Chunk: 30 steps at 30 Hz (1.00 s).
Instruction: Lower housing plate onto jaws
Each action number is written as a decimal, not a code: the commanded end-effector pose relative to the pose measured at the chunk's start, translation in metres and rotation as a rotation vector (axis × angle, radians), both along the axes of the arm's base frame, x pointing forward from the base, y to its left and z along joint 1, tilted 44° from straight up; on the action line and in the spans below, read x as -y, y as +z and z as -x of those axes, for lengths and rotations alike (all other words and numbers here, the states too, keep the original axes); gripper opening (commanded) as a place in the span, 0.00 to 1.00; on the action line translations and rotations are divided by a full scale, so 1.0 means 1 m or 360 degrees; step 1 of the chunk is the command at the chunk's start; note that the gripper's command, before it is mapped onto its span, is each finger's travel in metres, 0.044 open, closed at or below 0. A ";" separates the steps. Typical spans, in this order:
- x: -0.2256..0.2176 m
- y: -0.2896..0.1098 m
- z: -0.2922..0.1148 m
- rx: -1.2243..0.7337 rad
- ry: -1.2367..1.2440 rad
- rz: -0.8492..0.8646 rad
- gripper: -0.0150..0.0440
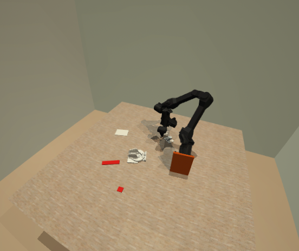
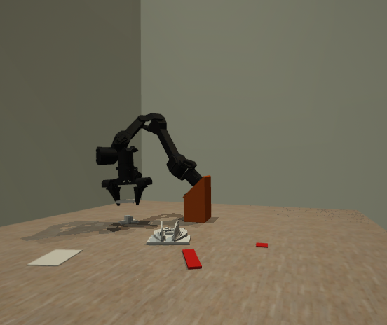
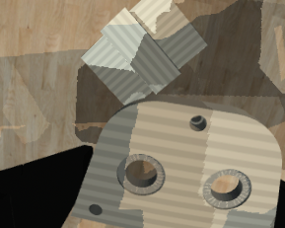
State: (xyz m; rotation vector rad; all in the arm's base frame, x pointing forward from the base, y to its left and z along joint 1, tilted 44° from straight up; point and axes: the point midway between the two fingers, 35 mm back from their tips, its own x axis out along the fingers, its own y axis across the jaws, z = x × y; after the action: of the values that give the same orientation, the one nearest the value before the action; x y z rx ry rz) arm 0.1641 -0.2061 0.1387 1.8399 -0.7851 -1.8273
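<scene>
My gripper [image 2: 127,203] [image 3: 178,171] points down and is shut on the housing plate [image 2: 127,201] [image 3: 170,142], a pale, rounded plate with two ringed holes. It holds the plate roughly level, above a small stepped grey block and away from the base. In the top view the plate is hard to make out behind the arm. The white base [image 1: 132,162] [image 2: 167,241] lies on the table, with the two jaws [image 2: 177,230] standing up side by side on it. The jaw stubs are too small to tell apart. The wrist view does not show the base.
The stepped grey block [image 1: 168,139] [image 2: 128,219] [image 3: 155,60] stands on the table below the gripper. A red bar [image 1: 110,162] [image 2: 191,259], a small red square [image 1: 120,189] [image 2: 261,245] and a cream sheet [image 1: 122,132] [image 2: 55,257] lie around the base. The arm's orange mount [image 1: 181,163] [image 2: 198,206] stands nearby.
</scene>
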 end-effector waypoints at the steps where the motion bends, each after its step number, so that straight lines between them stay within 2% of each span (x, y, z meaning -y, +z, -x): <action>1: -0.003 -0.003 -0.009 -0.0154 0.0181 -0.0011 0.85; 30: -0.035 -0.040 -0.056 -0.1142 0.1340 -0.0105 0.85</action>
State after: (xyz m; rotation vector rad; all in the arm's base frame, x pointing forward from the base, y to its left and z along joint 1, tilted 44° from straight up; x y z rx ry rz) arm 0.2130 -0.1758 0.1018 1.1872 0.1904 -1.7384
